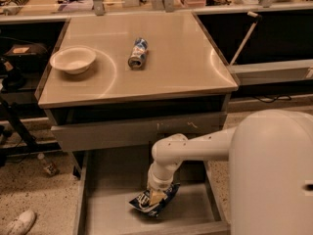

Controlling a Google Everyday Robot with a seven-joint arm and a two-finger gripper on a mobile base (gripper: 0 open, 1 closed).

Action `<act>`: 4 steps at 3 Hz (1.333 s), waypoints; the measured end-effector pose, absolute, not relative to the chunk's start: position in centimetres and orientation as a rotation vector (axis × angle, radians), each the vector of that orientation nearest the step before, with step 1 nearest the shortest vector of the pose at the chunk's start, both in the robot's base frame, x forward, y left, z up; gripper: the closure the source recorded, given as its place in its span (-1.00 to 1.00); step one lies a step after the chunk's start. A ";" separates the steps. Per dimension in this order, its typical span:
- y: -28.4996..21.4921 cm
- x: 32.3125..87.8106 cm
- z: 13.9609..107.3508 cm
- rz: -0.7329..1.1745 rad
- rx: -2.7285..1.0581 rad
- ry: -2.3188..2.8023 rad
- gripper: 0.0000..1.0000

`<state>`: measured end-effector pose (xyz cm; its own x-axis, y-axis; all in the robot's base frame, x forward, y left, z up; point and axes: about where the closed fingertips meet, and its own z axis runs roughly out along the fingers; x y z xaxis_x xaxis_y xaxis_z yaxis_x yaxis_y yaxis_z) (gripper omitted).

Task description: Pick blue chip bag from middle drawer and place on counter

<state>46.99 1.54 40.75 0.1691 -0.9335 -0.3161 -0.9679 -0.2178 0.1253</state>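
The blue chip bag (145, 204) hangs crumpled from my gripper just above the flat bottom of the open middle drawer (107, 204), towards its front centre. My gripper (156, 196) points straight down into the drawer and grips the bag, hiding its middle. My white arm (195, 148) reaches in from the right. The counter (186, 58) is the shiny beige top of the cabinet above the drawer.
A white bowl (73, 59) stands on the counter's left side and a blue-and-white can (138, 53) lies near its middle. A closed grey drawer front (137, 131) hangs just above the open drawer. My white body (274, 175) fills the lower right. A shoe (17, 223) lies on the floor at left.
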 end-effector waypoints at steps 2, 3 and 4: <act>-0.7 44.4 46.2 0.426 -2.182 2.034 1.00; -2.0 43.5 49.2 0.382 -2.136 2.114 1.00; -3.5 43.6 53.9 0.265 -2.114 2.178 1.00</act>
